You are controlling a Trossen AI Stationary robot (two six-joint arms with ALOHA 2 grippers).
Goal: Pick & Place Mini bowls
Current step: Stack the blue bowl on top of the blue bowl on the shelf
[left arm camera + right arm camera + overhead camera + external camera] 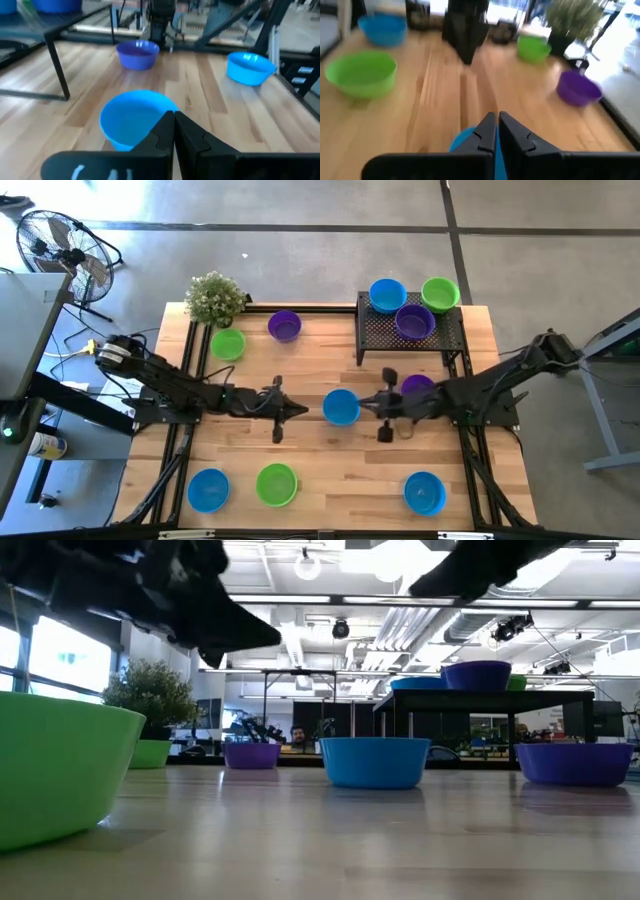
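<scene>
1. We see the left arm reaching in low from the table's left edge, stretched toward the centre, its left gripper (pixel 293 412) with fingers pressed together, holding nothing.
2. Just beyond its tip sits the centre blue bowl (pixel 341 407) on the table (pixel 330 470); the wrist view shows the shut fingers (pixel 165 131) above the bowl's near rim.
3. The right arm stretches in from the right edge, and its right gripper (pixel 372 404), also closed and empty, sits at that bowl's opposite side.
4. Three bowls rest on the black stand (pixel 380 335) at the back right: blue (pixel 387 294), green (pixel 440 293), purple (pixel 414 322).
5. The other bowls lie scattered on the table.
</scene>
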